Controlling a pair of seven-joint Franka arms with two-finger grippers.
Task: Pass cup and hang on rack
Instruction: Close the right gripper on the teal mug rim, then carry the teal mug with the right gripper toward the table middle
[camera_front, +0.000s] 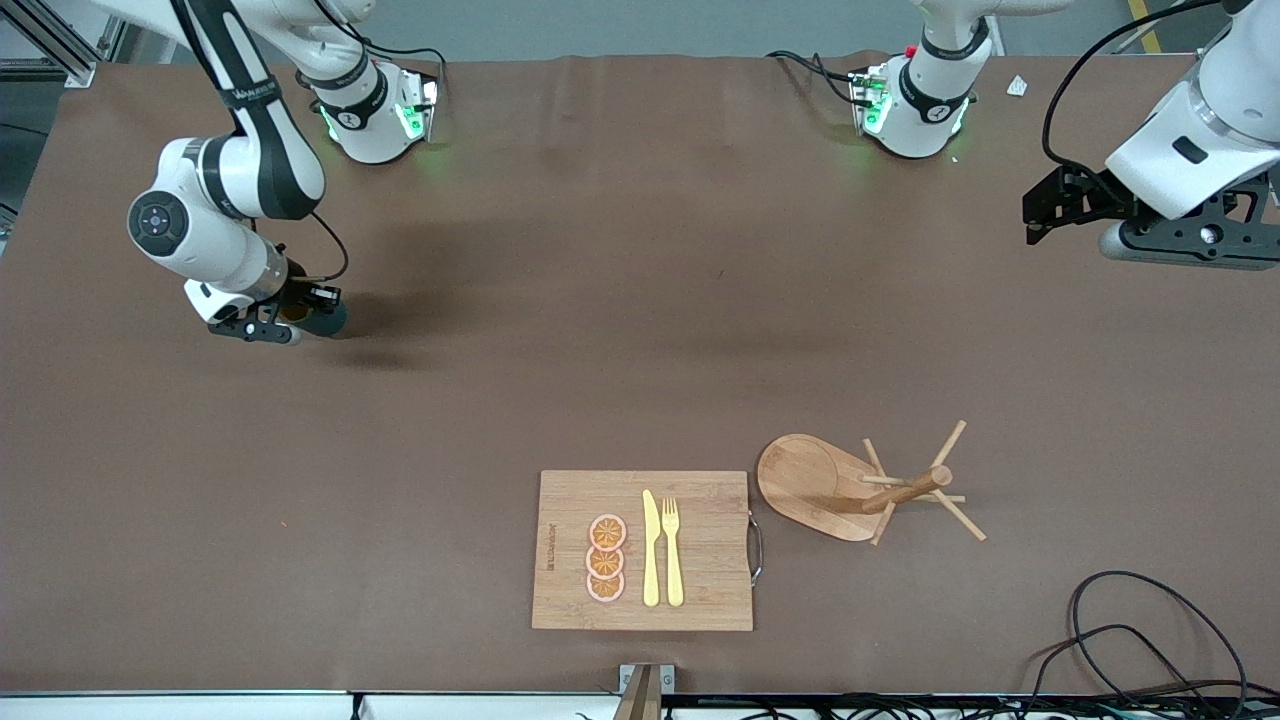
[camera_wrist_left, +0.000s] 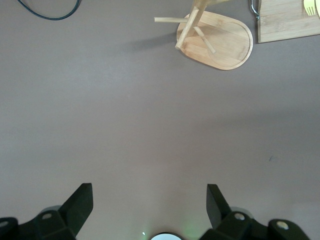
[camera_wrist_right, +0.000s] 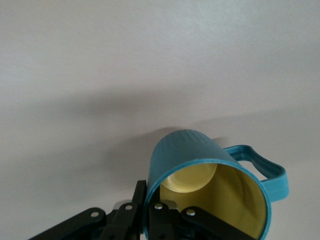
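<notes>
The right gripper is low at the right arm's end of the table, and its fingers are clamped on the rim of the cup, one finger inside and one outside, with the handle sticking out to the side. This is a thin grip on the wall only, so I think the cup may turn or slip between the fingers when it is lifted and carried, and then the handle could point the wrong way for the pass. The left gripper waits high over the left arm's end of the table, with its jaws spread wide and nothing in them. The rack stands nearer to the front camera than both grippers, just beside the board; its pegs are thin, so a small error of angle could miss a peg or push the rack. The table has a plain brown cover with much free room between the arms. A black cable lies near the rack.
</notes>
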